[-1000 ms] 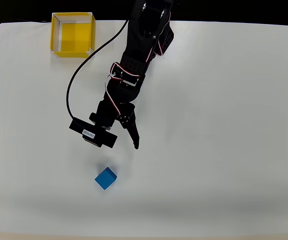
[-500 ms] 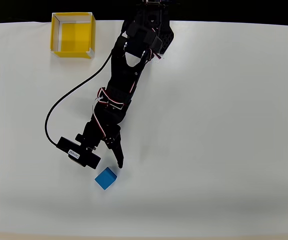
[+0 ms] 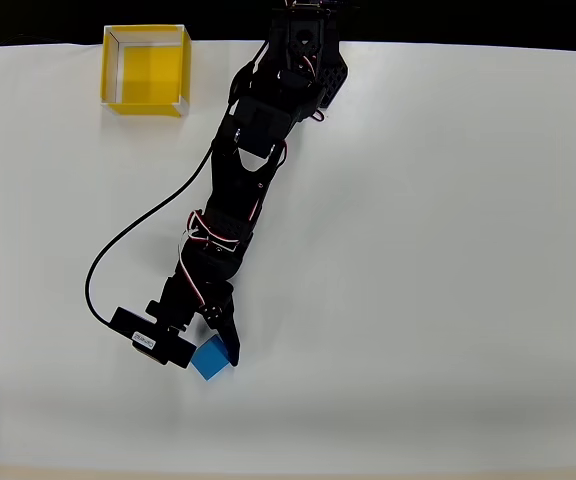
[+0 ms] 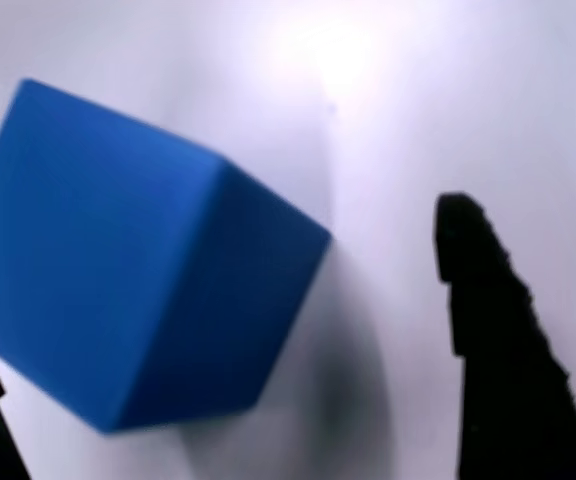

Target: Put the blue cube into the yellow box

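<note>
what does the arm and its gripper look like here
The arm is black throughout, built of blocky segments, with red-and-white wire loops at its joints. A black cable curves off it to a black box-shaped camera module bearing a small white label. The gripper has dark, pointed fingers with a ridged inner edge.

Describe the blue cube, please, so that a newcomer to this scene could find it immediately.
Start at the white table in the overhead view and follow the black arm down from the top edge to its gripper. The blue cube sits right at the fingertips, far from the yellow box; it is the sole blue thing.
</note>
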Robot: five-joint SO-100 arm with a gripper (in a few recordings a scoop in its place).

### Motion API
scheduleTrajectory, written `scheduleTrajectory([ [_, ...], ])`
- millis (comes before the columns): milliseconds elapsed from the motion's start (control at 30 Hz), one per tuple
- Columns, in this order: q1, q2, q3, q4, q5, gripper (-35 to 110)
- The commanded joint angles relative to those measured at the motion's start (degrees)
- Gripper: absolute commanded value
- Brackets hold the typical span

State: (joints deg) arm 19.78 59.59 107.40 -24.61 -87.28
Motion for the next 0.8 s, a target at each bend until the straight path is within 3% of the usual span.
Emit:
scheduleTrajectory([
  [0, -0.4, 1.5, -8.3, -3.5, -0.6, 50],
  [400, -2.8, -2.4, -10.9, -4.9, -0.3, 48],
  [767, -3.2, -3.6, -11.2, -4.7, -1.0, 37],
])
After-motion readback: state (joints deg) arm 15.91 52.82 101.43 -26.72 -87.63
